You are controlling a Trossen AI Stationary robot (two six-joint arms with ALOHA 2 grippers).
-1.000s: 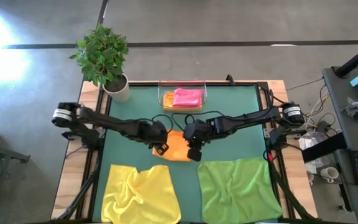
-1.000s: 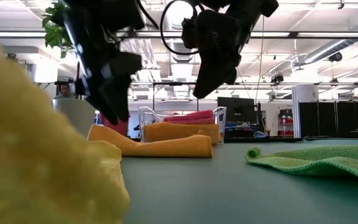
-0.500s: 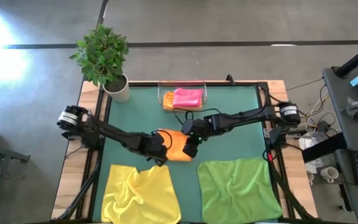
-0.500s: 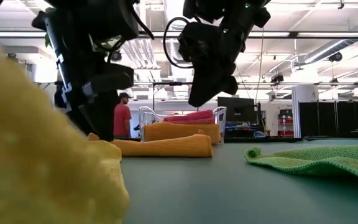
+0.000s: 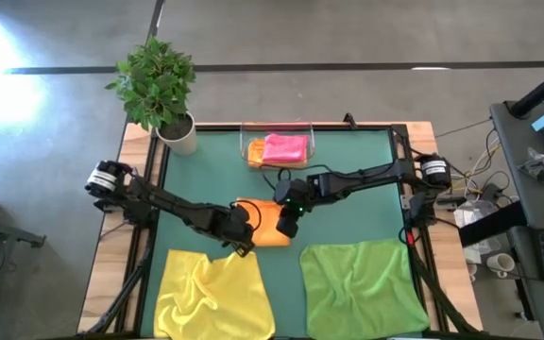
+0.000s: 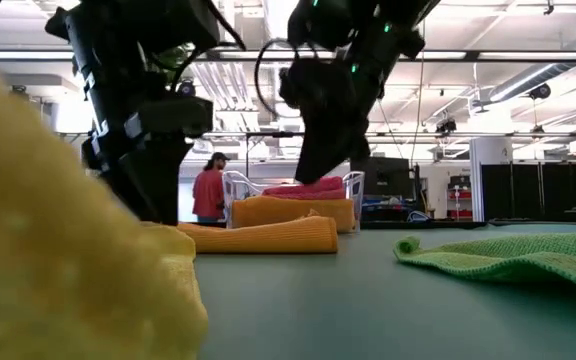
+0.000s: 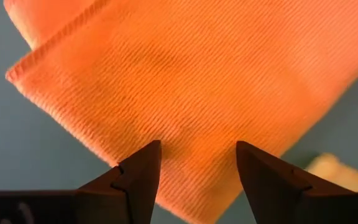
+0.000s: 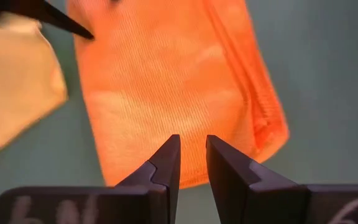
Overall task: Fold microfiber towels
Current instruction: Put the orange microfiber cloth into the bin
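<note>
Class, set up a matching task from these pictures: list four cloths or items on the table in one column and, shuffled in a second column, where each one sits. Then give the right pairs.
Things:
1. folded orange microfiber towel
2. crumpled yellow microfiber towel
3. spread green microfiber towel
4. folded pink microfiber towel

Places:
A. in the clear plastic tray at the table's far edge
B. near edge, on the right arm's side
C. mid-table, between both tools
D. near edge, on the left arm's side

Pairs: 1-C, 2-D, 3-B, 4-A

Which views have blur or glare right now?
Low view: yellow towel fills the near left, badly out of focus. High view: bright glare on the floor at top left. Left wrist view: orange towel soft, slightly blurred. Right wrist view: towels soft and blurred.
</note>
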